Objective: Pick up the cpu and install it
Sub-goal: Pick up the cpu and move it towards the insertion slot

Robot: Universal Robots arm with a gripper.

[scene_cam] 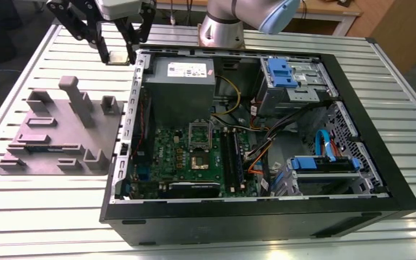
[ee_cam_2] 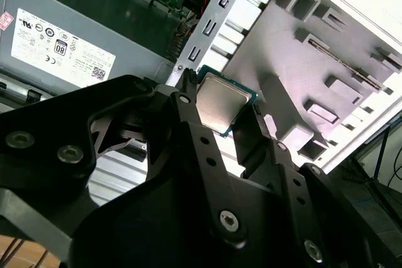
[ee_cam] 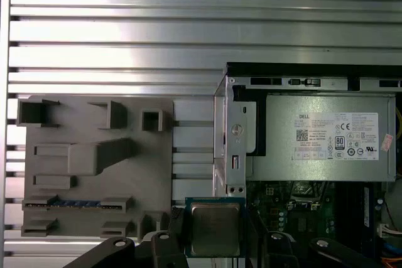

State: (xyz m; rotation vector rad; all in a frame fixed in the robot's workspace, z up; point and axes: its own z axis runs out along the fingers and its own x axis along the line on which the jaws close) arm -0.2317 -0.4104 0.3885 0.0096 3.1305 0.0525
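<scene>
While the arm [scene_cam: 226,21] hangs over the far side of the table [scene_cam: 20,216] in the exterior view, the hand [scene_cam: 119,53] grips the cpu [scene_cam: 119,58] between its two black fingers, closed narrowly on the chip's edges. The cpu is held in the air just outside the open computer case [scene_cam: 381,179], at the far corner on the exterior view's left, near the grey power supply [scene_cam: 181,76] with its white label. The grey moulded tray [scene_cam: 56,135] lies on the table at the exterior view's left of the case, apart from the chip. Inside the case the green motherboard [scene_cam: 168,143] carries the metal-framed socket [scene_cam: 199,160] with a dark centre, well apart from the cpu

In the second wrist view the cpu [ee_cam_2: 220,101] shows its silvery top and a thin coloured rim, clamped on two opposite sides by the fingers [ee_cam_2: 188,101]. Beyond it lie the tray [ee_cam_2: 301,61] and the labelled power supply [ee_cam_2: 63,48]

In the first wrist view the cpu [ee_cam: 215,227] sits level between the fingertips [ee_cam: 178,223], over the table's slats [ee_cam: 188,23] and roughly in line with the case's side wall [ee_cam: 220,155], with the tray [ee_cam: 94,161] to one side and the power supply [ee_cam: 326,136] to the other
</scene>
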